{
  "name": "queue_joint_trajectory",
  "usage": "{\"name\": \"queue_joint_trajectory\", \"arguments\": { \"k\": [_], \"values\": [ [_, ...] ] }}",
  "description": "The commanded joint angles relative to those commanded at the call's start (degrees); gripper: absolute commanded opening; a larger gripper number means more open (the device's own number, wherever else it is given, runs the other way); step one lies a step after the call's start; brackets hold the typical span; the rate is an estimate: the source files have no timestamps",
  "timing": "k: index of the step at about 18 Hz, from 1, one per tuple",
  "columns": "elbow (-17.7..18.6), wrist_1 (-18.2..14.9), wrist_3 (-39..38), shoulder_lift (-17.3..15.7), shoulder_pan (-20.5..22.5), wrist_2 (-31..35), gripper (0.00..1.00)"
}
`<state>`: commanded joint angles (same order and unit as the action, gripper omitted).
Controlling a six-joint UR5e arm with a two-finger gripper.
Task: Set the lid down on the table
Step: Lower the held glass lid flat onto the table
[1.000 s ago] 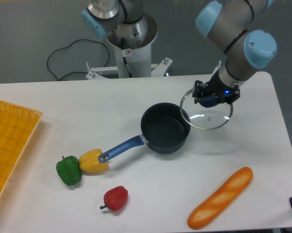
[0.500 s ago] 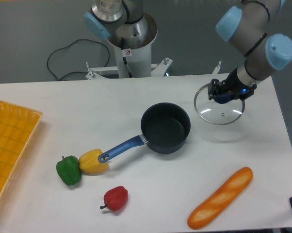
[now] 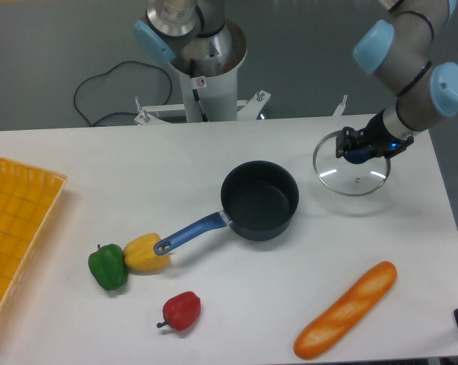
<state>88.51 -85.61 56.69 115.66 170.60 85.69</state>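
The lid (image 3: 351,166) is held by its blue knob in the pinching gripper (image 3: 361,147), at the saucepan's (image 3: 259,200) two o'clock, directly above bare table (image 3: 411,228) awaiting placement.

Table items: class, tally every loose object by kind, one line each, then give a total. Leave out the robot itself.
Bell peppers: 3, green, yellow, red
Saucepan: 1
Glass lid: 1, held in the hand
Baguette: 1
Yellow mesh tray: 1
Total: 7
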Motion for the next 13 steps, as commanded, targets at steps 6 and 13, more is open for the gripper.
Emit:
{"name": "queue_joint_trajectory", "arguments": {
  "k": [6,13],
  "values": [
    [0.0,1.5,0.0,2.2,0.0,-0.4,0.55],
    [0.1,3.1,-0.1,3.3,-0.1,-0.5,0.55]
  ]
}}
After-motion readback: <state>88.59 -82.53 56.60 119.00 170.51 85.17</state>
